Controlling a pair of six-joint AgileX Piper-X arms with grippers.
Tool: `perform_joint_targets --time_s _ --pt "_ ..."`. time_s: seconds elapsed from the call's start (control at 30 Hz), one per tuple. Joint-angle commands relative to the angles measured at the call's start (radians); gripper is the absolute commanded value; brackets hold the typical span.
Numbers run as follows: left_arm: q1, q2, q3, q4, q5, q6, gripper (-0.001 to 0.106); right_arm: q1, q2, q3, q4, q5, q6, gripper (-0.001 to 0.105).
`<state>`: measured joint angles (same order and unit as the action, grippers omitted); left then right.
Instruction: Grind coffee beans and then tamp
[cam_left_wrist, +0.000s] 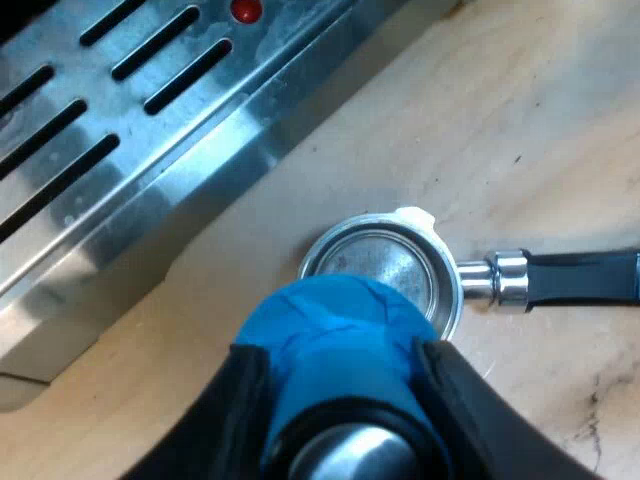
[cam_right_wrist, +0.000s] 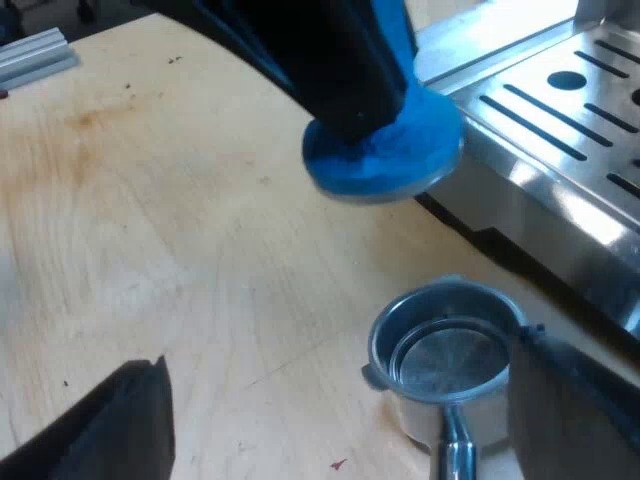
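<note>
Because a tamp has to go straight down, the left pincer (cam_left_wrist: 345, 365) is clamped on the blue tamper (cam_left_wrist: 335, 315) and carries it flat face down above the metal holder (cam_left_wrist: 385, 265). The holder lies loose on the bench (cam_left_wrist: 500, 120), just beside the espresso machine (cam_left_wrist: 130, 140). The tamper hangs clear of the basket rim and looks to sit a little toward the machine rather than squarely over the cup. The basket shows bare metal, and I can make out no grounds in it.

The dark handle (cam_left_wrist: 580, 278) runs out flat along the wood. The right pincer (cam_right_wrist: 337, 365) is spread wide and empty, low over the bench, with the holder between its fingers and closer to one. I'd guess it is there to steady the holder. The tight side is against the machine's steel edge, and away from it the bench lies open.
</note>
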<state>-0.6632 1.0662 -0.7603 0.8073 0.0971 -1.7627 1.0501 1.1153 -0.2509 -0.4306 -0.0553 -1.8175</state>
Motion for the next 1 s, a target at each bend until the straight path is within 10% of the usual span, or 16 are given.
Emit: perform_joint_targets --time_s 0.03,0.63,1.0 --pt "0.010 -0.011 -0.005 0.004 -0.020 -0.020 0.001 0.003 -0.004 -0.003 -0.016 -0.011 -0.011 0.070" --pt "0.223 -0.014 0.048 0.053 -0.013 0.044 0.001 0.003 -0.004 -0.003 -0.019 -0.011 -0.011 0.070" --pt "0.271 -0.014 0.180 -0.105 -0.013 0.048 0.001 0.003 -0.004 -0.003 -0.015 -0.011 -0.011 0.070"
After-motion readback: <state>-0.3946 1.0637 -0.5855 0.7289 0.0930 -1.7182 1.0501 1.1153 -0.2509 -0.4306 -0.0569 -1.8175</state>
